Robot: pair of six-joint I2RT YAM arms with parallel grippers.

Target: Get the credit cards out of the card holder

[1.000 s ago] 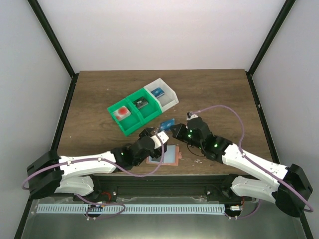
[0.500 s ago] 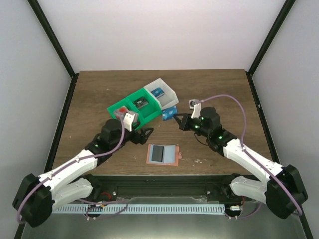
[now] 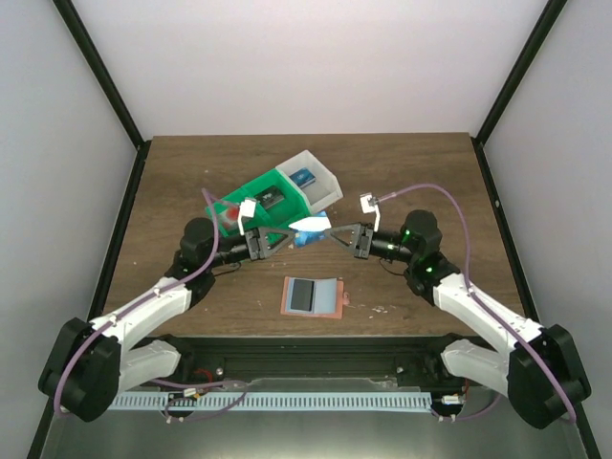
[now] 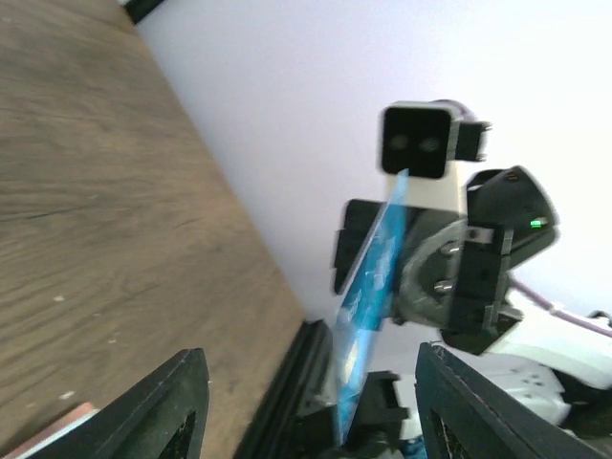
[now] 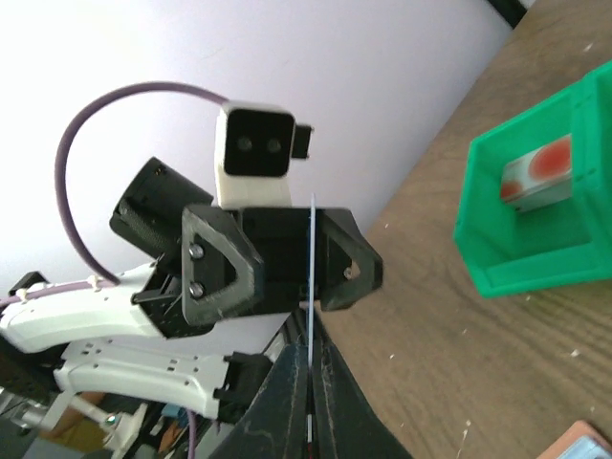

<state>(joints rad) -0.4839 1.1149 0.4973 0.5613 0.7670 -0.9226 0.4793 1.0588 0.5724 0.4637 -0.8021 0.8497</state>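
Observation:
The salmon-brown card holder (image 3: 328, 297) lies open on the table near the front edge, with a dark grey card (image 3: 303, 295) showing in its left half. My right gripper (image 3: 337, 233) is raised above the table and shut on a pale blue credit card (image 3: 309, 229), which shows edge-on in the right wrist view (image 5: 312, 277). My left gripper (image 3: 285, 233) faces it with jaws open. The card's free end (image 4: 375, 277) lies between the left fingers (image 4: 182, 402), and I cannot tell if it touches them.
A green-and-white three-compartment bin (image 3: 330, 188) stands behind the grippers, holding red, black and blue blocks. Its green end with the red block (image 5: 535, 172) shows in the right wrist view. A corner of the card holder (image 5: 585, 444) shows at the bottom right there.
My left gripper rose from beside the card holder and swung round to face the right gripper. My right gripper carried the blue card up.

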